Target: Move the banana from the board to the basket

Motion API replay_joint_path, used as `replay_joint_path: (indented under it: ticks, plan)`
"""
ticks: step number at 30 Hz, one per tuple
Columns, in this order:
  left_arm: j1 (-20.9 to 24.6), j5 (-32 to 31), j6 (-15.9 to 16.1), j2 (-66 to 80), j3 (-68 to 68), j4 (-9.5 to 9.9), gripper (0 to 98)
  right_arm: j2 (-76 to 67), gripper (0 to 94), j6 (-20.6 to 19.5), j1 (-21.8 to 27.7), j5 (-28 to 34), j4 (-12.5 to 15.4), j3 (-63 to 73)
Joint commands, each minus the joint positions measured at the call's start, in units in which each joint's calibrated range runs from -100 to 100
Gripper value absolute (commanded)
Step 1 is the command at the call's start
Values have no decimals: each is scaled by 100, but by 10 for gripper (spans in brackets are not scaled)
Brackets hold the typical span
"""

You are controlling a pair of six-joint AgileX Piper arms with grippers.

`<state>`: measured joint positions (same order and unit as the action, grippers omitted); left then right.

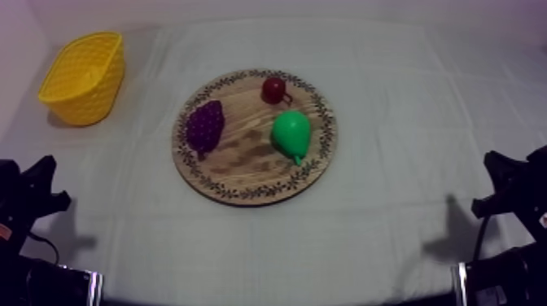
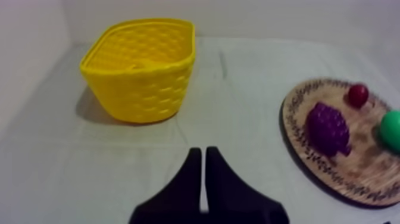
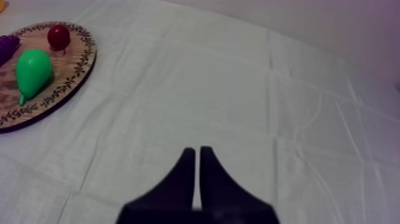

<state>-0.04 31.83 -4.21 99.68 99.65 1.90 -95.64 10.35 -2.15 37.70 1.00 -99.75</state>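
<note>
The banana cannot be placed with certainty. The wooden board (image 1: 244, 184) is occupied by three other fruits. Yellow on yellow inside the yellow basket (image 1: 81, 104) would be hard to make out, so the fruit is judged either to lie in there already or to be missing.

On the board, a bunch of grapes (image 1: 205, 128) is set at the side nearest the basket. A small red fruit (image 1: 273, 89) sits at the far rim, and a pear (image 1: 291, 134) lies beside the middle with its narrow end turned to the near rim. All three are kept apart, and bare wood is left between them; a long fruit could be imagined in that gap.

The board is round and flat, with visible grain and a dark leafy band round its edge. The grapes are purple and knobbly, the pear is smooth, glossy green and tapered, and the red fruit is round and shiny. The basket is upright, with a dimpled lattice wall that flares toward the rim. It is placed well apart from the board at the desk's (image 1: 391, 122) far left, within the left arm's reach. A creased grey-white cloth is spread over the desk.

The left tool (image 2: 202, 156) is pressed together into a narrow wedge, pinching nothing, and is aimed at the cloth between basket and board. The right tool (image 3: 196, 154) is likewise pressed together on nothing, over bare cloth well away from the board. Both are judged to be parked so that the middle is left free.
</note>
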Motion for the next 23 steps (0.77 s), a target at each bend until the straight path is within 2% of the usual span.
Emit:
replay_joint_path:
  ticks: [1,8,23]
  plan:
    - [1,-35,-1003,6,2,6,1,-3,4,0,1,-4,0,-2]
    - [1,-68,-749,6,12,12,1,-3,4,-1,1,-4,0,-2]
    - [1,-71,-726,6,12,12,1,-3,4,-2,1,-4,0,-2]
